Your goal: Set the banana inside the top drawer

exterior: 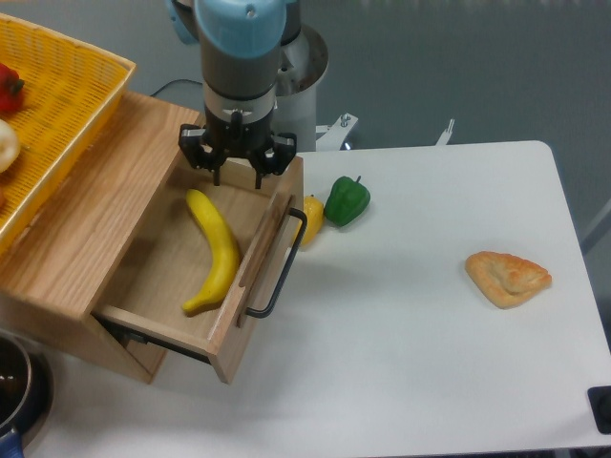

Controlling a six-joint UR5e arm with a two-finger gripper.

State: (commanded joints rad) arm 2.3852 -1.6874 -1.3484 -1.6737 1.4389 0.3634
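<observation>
One banana [216,250] lies loose inside the pulled-out top drawer [250,307] (black bar handle at its front). The gripper [238,176] hangs above the drawer's back end, fingers spread and holding nothing.

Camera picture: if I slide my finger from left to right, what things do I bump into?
Yellow woven basket → long curved yellow banana in the open oak top drawer → black metal bar handle → shiny green bell pepper → golden-brown folded pastry.
</observation>
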